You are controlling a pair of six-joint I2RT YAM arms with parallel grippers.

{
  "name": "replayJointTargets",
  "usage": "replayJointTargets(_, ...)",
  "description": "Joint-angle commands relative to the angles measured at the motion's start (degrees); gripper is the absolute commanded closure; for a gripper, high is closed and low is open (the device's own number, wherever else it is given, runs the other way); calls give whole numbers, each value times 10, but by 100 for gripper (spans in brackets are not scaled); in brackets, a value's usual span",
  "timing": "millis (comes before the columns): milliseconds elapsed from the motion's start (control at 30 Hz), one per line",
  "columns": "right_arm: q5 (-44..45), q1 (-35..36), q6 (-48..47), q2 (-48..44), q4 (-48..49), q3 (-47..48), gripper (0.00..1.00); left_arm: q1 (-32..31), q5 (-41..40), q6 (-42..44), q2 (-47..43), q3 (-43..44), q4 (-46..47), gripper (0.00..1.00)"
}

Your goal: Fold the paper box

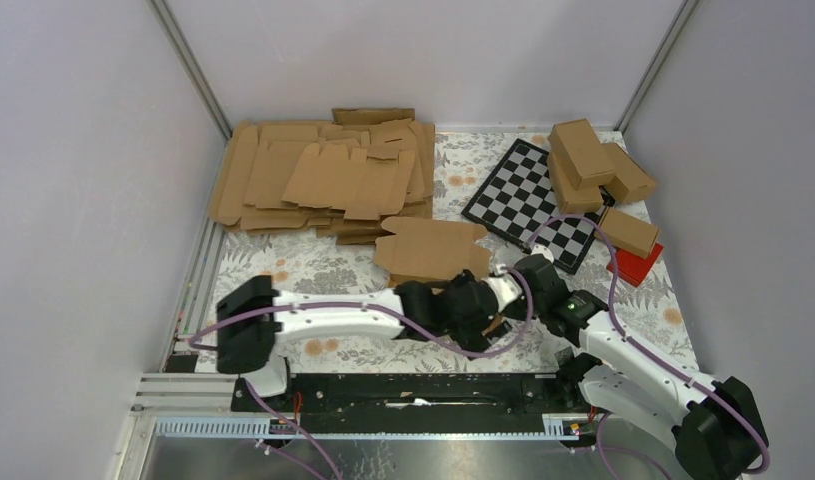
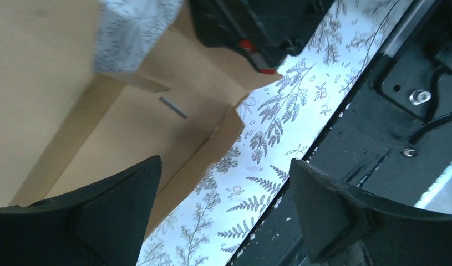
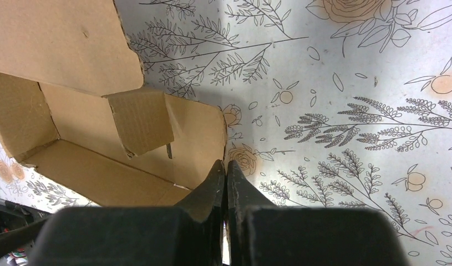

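The paper box (image 1: 430, 247) is a brown blank, partly folded, lying in the middle of the floral mat with its walls raised and its flaps loose. My right gripper (image 1: 505, 287) is at its near right corner. In the right wrist view the gripper (image 3: 226, 166) is shut on the edge of the box's end wall (image 3: 196, 138). My left gripper (image 1: 478, 318) is just in front of the box and open. In the left wrist view the gripper (image 2: 223, 188) is empty, with the box's open inside (image 2: 135, 122) at its left finger.
A heap of flat brown blanks (image 1: 323, 175) lies at the back left. A checkerboard (image 1: 533, 200), several folded cartons (image 1: 593, 165) and a red block (image 1: 638, 265) are at the back right. A black rail (image 1: 413, 390) runs along the near edge.
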Motion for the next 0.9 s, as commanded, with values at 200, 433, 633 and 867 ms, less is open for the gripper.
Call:
replayJointTargets(200,-13,3,5,-21,-2,23,100,-8,-33,4,94,35,22,22)
replayJointTargets(433,-18,3,7,-20,-1,21,100,41,-6,-85,89,14,45,58)
replayJointTargets(633,-17,3,9,-30,-1,16,100,96,60,-161,63,-37,93,70)
replayJointTargets(867,-44,3,8,-15,-1,48,100,99,70,-199,80,-37,81,75)
